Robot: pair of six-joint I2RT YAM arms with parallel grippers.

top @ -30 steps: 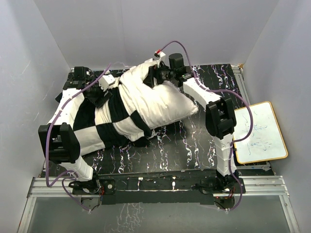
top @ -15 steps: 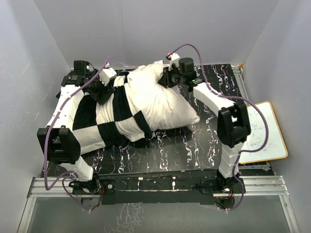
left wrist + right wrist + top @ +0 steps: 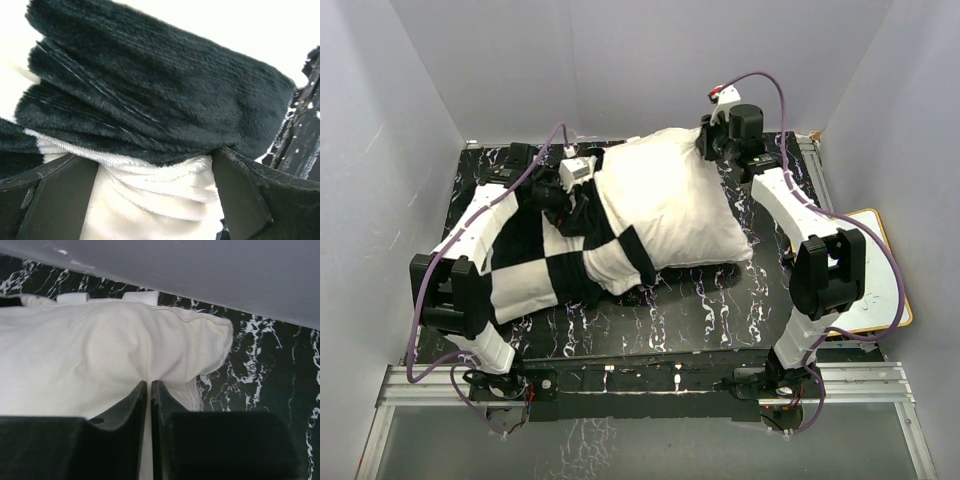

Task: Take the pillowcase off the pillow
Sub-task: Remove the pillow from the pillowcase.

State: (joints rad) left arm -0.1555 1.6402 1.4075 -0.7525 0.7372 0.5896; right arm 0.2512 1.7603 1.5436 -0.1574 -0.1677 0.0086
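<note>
The off-white pillow lies across the back of the table, its left end inside the black-and-white checkered pillowcase. The pillowcase is bunched at its opening and trails toward the near left. My right gripper is at the pillow's far right corner. In the right wrist view it is shut on a pinched fold of the pillow. My left gripper sits at the pillowcase's bunched edge. In the left wrist view it stands open, its fingers wide apart with plush folds of the pillowcase between them.
The black marbled table is closed in by grey walls at the back and both sides. A whiteboard lies off the table's right edge, partly behind the right arm. An aluminium rail runs along the near edge.
The right gripper shut on the pillow's far corner and moved right, carrying the pillow with it. The left gripper moved right along the pillowcase's bunched edge, jaws wide.
</note>
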